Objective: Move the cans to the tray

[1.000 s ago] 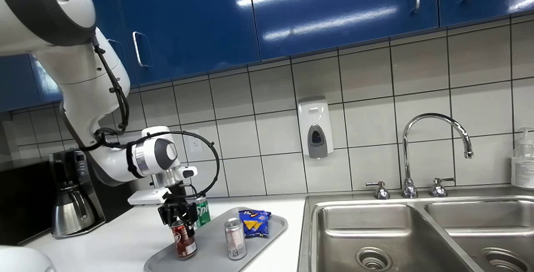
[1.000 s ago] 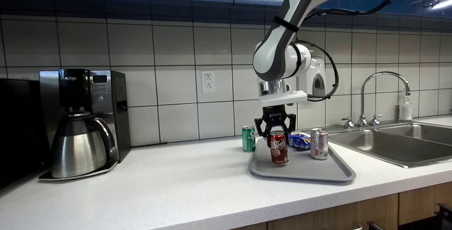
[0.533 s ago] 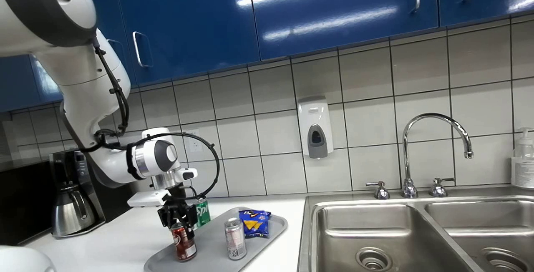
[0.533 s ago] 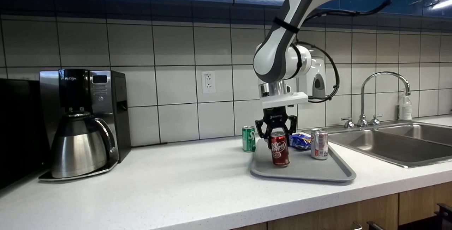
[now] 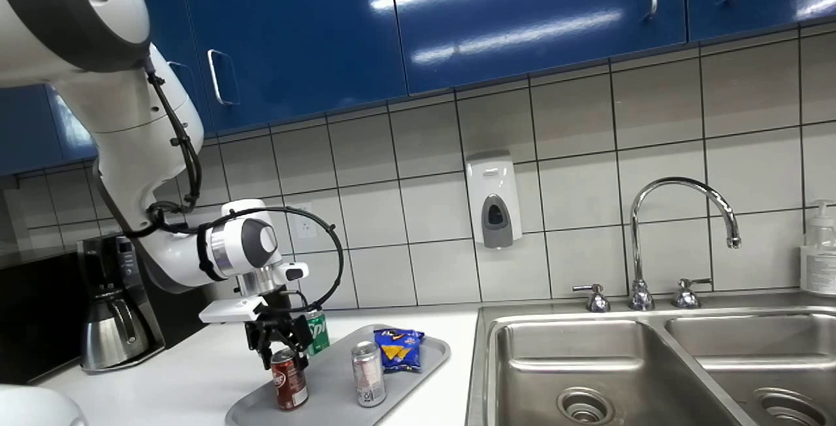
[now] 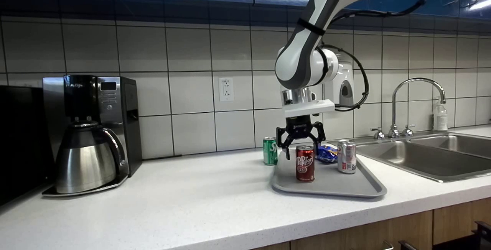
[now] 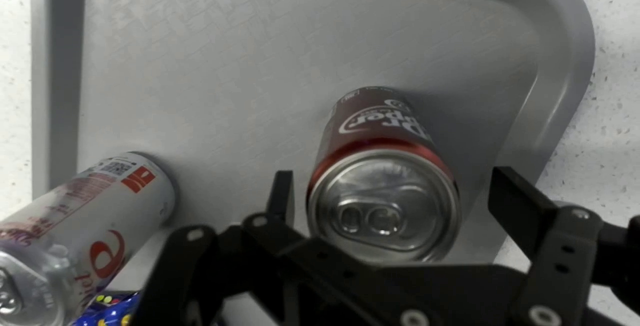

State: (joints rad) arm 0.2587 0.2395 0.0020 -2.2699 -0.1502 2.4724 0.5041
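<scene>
"While the wrist view sets the gripper [image 7: 395,193] nearest, how does it stand?"

"Spread. Its 2 fingers [image 7: 522,211] are apart, with the red can [image 7: 382,174] between them and a gap showing at each side."

"And how does that can sit?"

"Upright on the tray [image 7: 225,91], its top facing up toward the wrist view. In both exterior views the fingers reach down to about the level of the can's upper part."

"What shares the tray with it?"

"The silver can [image 7: 95,216], upright too, and apart from the red can. Just behind the silver can, in both exterior views, the blue packet [image 5: 398,349] rests on the tray; whether those 2 touch, I cannot tell."

"So 2 cans are on it. Where is number 3?"

"Off the tray: in an exterior view the green can [image 6: 270,151] stands upright on the counter [image 6: 172,204], just beside the tray's edge. Whether it touches the rim, I cannot tell."

"What lies farther off?"

"The steel sink [image 5: 568,354], with 2 basins and a curved tap [image 5: 635,243] at its back. Well apart from the tray, away from the sink, is the coffee maker [image 6: 92,131]."

"And past those?"

"Overhead, the blue cupboards [image 5: 294,40]; below and behind them, the tiled wall [image 5: 568,191], with a white dispenser [image 5: 494,200] on it."
</scene>
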